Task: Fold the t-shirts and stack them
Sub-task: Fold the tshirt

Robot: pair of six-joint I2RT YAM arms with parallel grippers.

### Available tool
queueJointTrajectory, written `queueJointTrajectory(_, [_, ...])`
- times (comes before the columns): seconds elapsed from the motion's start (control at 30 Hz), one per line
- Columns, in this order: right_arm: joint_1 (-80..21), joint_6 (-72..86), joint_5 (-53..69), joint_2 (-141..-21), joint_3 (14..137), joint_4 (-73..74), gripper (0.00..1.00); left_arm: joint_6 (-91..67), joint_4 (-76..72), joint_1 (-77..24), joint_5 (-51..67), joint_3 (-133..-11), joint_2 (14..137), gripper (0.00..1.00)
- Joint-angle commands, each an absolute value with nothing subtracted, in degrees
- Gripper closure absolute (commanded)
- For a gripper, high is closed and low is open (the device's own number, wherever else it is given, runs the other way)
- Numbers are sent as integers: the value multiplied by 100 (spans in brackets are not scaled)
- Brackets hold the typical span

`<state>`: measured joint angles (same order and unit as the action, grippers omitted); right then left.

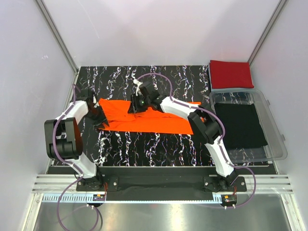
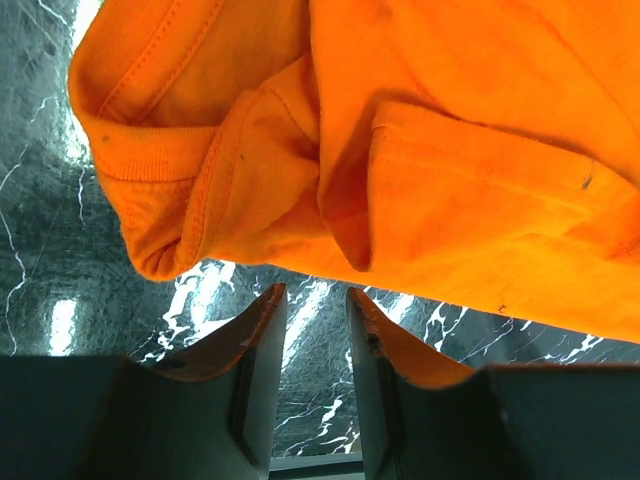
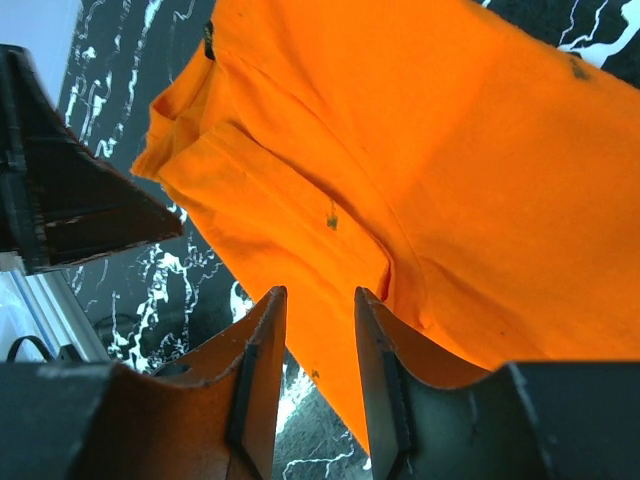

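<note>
The orange t-shirt (image 1: 159, 122) lies partly folded across the black marble table (image 1: 144, 149), its collar end bunched at the left. My left gripper (image 1: 100, 115) is at that left edge. In the left wrist view it (image 2: 315, 290) is open, bare table between its fingers and the collar (image 2: 150, 150) just past the tips. My right gripper (image 1: 138, 103) hovers over the shirt's upper middle. Seen from the right wrist it (image 3: 318, 292) is open, the orange cloth (image 3: 420, 150) lying flat beyond its fingers. The red t-shirt (image 1: 231, 73) sits folded at the back right corner.
A clear plastic bin (image 1: 281, 139) stands at the table's right side with a black cloth (image 1: 243, 125) inside. White walls close in the left, back and right. The left gripper's dark finger (image 3: 80, 200) shows at the left of the right wrist view.
</note>
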<state>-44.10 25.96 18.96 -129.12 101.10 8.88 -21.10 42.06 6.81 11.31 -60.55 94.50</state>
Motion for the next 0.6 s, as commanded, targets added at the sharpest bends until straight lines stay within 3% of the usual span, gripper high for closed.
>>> queueJointTrajectory(0.0, [-4403,2461,2057,-13017,10371,765,59,-2056,4140,650,923,-6099,9018,64])
queueJointTrajectory(0.23, [-4412,2373,1855,-12929,10239,896,59,-2346,4113,650,730,-6389,8640,55])
queueJointTrajectory(0.57, [-4500,2285,1775,-12902,10116,984,59,-2487,3832,650,914,-6416,9043,54])
